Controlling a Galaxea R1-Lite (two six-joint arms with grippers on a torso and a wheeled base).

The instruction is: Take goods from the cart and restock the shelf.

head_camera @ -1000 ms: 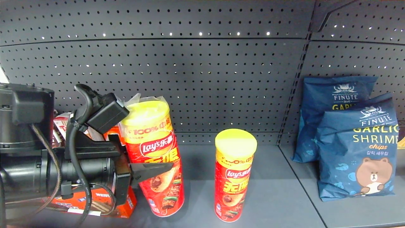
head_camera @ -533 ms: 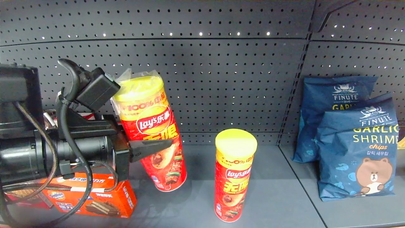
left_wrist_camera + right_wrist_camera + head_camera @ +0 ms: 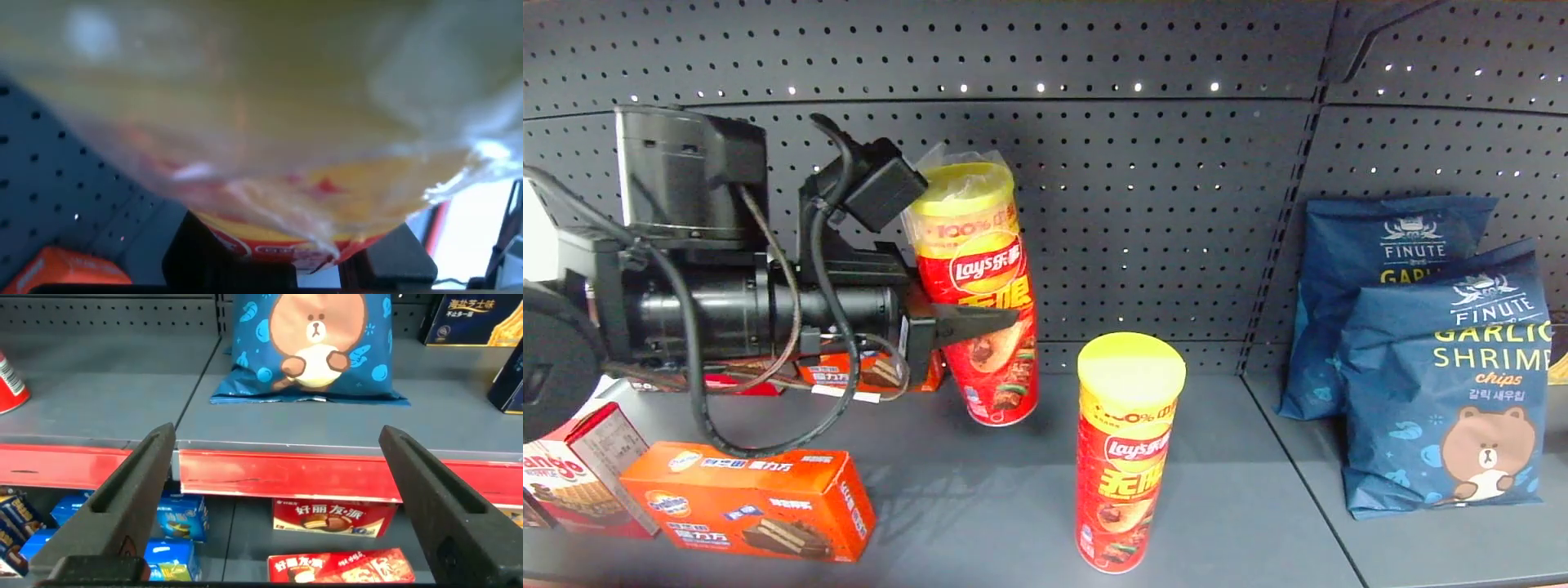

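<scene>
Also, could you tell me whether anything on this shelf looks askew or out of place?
Only the chip can in the left gripper: it tilts, top leaning left, while the other can stands upright. Clear wrap bunches around the tilted one's lid.

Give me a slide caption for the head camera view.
Left tool grips a tilted chip can over the shelf, beside an upright chip can and blue shrimp chip bags.
</scene>
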